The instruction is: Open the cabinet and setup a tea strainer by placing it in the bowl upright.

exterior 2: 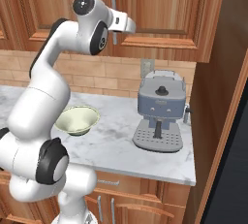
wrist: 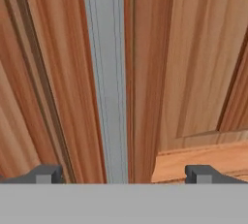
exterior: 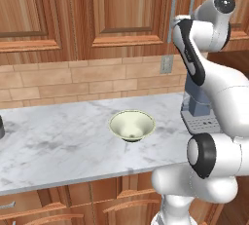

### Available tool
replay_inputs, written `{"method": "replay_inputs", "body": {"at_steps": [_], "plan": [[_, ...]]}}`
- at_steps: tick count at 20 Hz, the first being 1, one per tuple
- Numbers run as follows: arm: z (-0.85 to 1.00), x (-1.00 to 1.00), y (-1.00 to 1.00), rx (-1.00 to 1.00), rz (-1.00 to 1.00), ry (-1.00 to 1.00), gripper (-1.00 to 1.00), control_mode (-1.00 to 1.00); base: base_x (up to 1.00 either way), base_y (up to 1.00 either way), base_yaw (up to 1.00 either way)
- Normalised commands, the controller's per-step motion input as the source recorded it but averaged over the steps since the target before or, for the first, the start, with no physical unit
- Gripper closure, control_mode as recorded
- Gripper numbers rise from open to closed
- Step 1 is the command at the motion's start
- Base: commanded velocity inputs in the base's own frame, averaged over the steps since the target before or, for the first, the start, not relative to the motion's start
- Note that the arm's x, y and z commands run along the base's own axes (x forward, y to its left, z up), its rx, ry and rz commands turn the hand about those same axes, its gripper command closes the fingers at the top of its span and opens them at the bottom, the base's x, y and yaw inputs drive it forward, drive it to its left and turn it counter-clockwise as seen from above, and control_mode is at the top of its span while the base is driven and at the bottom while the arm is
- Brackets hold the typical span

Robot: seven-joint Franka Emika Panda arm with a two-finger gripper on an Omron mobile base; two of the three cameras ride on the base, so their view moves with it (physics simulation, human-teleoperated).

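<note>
Cabinet (exterior: 121, 9): reddish-brown wood, raised-panel doors, both shut, mounted on the wall above the counter (exterior: 58, 146). Two long vertical silver bar handles side by side where the doors meet, at 1 o'clock in the left base view (exterior: 175, 12) and at 12 o'clock in the right base view (exterior 2: 114, 5).

Gripper (wrist: 123, 172) raised to the cabinet doors, jaws spread wide, holding nothing. In the hand view, dark fingertips (wrist: 46, 173) at 7 and 5 o'clock, with one silver handle (wrist: 107, 72) running from 12 down to 6 o'clock between them, nearer the left tip. No contact visible between tips and handle; how far the tips stand from the bar, cannot tell.

Bowl (exterior: 132, 125): pale cream-green, glossy, wide flaring sides, small base, upright on the marble counter below the cabinet, nothing inside. Near centre of the left base view; at 8 o'clock in the right base view (exterior 2: 77, 120), partly behind the arm.

Grey-blue espresso machine (exterior 2: 160, 116) on the counter at the bowl's 3 o'clock, apart from it, below a wall outlet (exterior 2: 147, 67) on the brick backsplash (exterior: 73, 80).
</note>
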Motion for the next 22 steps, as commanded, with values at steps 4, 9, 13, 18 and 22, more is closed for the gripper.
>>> {"method": "replay_inputs", "body": {"at_steps": [4,9,13,18,22], "plan": [[-0.21,0.34,0.00,0.00,0.00,0.00,-1.00,-1.00,0.00,0.00,0.00],[-0.19,0.43,0.00,0.00,0.00,0.00,-1.00,-1.00,0.00,0.00,0.00],[-0.15,0.37,0.00,0.00,0.01,0.00,-1.00,-1.00,0.00,0.00,0.00],[-0.19,0.42,0.00,0.00,0.06,-0.02,1.00,-1.00,0.00,0.00,0.00],[-0.17,0.37,0.00,0.00,0.08,-0.08,1.00,-1.00,0.00,0.00,0.00]]}}
